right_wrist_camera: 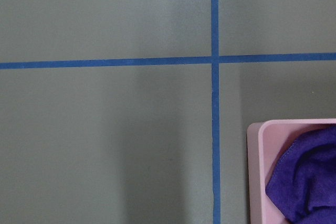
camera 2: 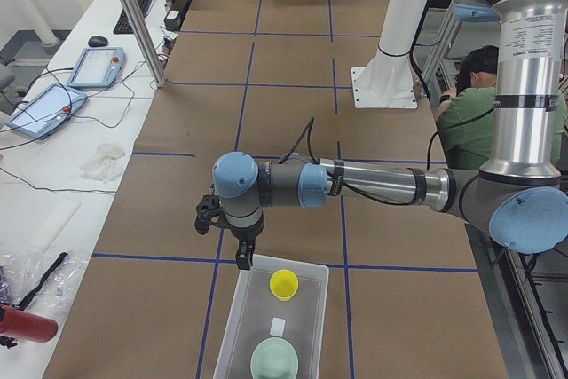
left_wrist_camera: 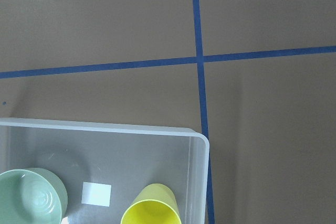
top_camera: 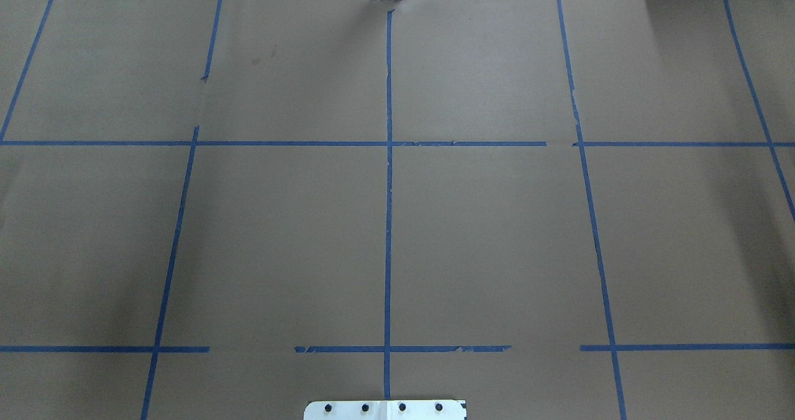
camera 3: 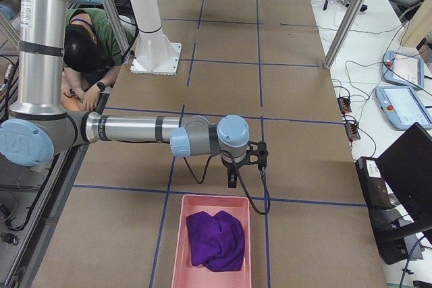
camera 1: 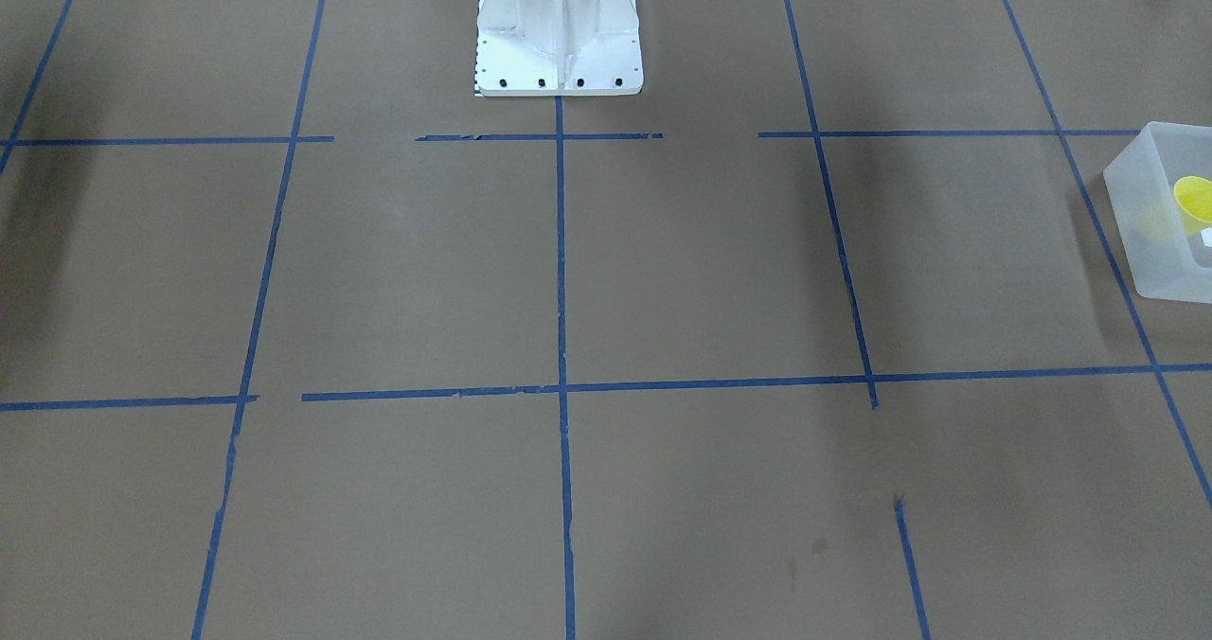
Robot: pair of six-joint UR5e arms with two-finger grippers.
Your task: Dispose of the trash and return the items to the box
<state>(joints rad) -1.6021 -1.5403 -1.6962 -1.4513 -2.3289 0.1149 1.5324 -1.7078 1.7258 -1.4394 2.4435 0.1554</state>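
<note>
The frosted-white box [camera 2: 229, 326] stands at the table's left end. The yellow cup [camera 2: 284, 284] and the mint-green bowl [camera 2: 274, 361] both sit inside it, with a white label [camera 2: 278, 327] between them. The left wrist view shows the box's rim [left_wrist_camera: 105, 127], the cup [left_wrist_camera: 152, 213] and the bowl [left_wrist_camera: 29, 198] from above. The front-facing view shows the box [camera 1: 1146, 242] and the cup [camera 1: 1195, 197] at its right edge. My left gripper [camera 2: 241, 259] hangs just above the box's far rim. My right gripper [camera 3: 232, 181] hangs above the table just beyond the pink bin. I cannot tell whether either is open or shut.
A pink bin [camera 3: 177, 247] holding a purple cloth [camera 3: 216, 239] stands at the table's right end and also shows in the right wrist view [right_wrist_camera: 254, 171]. The white robot base [camera 1: 559, 44] stands at mid-table. A person sits behind the robot [camera 2: 466, 104].
</note>
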